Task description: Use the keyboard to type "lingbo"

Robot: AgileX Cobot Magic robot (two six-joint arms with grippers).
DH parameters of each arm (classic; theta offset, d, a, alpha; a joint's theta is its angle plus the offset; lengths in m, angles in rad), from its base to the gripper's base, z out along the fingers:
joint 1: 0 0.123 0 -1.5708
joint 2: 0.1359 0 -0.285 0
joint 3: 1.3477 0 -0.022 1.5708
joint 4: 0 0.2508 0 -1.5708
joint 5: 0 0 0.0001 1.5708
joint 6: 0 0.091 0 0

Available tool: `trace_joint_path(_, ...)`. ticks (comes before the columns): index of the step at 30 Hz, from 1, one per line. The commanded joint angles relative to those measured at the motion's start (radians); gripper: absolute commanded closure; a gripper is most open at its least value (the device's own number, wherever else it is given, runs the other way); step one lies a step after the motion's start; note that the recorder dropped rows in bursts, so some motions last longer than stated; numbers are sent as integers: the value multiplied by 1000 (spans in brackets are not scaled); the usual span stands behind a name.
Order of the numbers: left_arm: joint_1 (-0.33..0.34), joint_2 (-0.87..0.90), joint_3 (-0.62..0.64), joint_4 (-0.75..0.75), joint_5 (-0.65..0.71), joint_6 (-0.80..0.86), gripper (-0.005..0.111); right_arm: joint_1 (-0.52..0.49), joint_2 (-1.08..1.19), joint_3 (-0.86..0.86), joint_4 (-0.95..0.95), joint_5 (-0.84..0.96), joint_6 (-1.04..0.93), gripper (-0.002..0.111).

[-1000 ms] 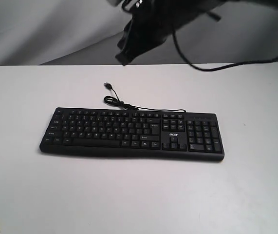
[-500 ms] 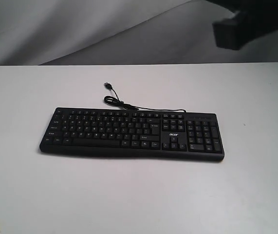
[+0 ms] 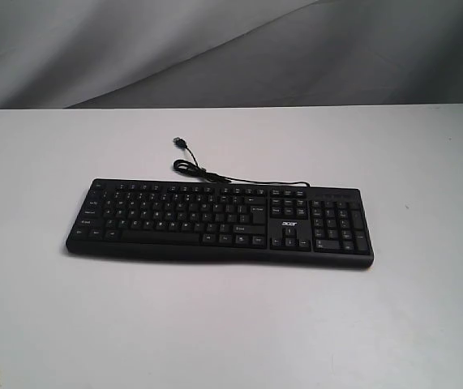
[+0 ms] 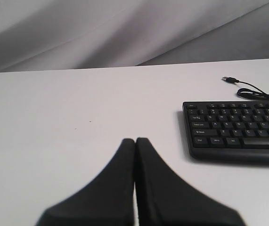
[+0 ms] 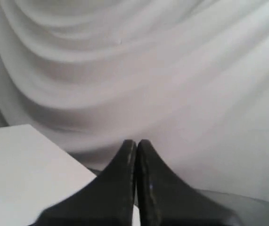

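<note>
The black keyboard (image 3: 219, 223) with white legends lies flat in the middle of the white table (image 3: 231, 324), number pad on the right. Its thin USB cable (image 3: 207, 172) curls behind it, plug loose on the table. Neither arm shows in the exterior view. In the left wrist view my left gripper (image 4: 135, 140) is shut with nothing in it, low over bare table, apart from the keyboard's left end (image 4: 235, 132). My right gripper (image 5: 136, 141) is shut and empty too, facing the draped cloth past a corner of the table (image 5: 16, 174); the keyboard is out of that view.
A grey-white draped cloth (image 3: 215, 49) hangs behind the table's far edge. The cable's plug (image 4: 227, 79) lies unplugged on the table behind the keyboard.
A dark arm that hung over the back of the table a second ago swung right and upward, and has now left the exterior view entirely. The keyboard has not moved.
</note>
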Motion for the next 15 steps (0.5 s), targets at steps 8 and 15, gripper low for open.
trace_joint_path(8,1,7,5,-4,-6,-2,106,-256,-236,172,-137,2,272,108)
trace_joint_path(15,1,7,5,-4,-6,-2,106,-490,-454,395,-152,2,455,108)
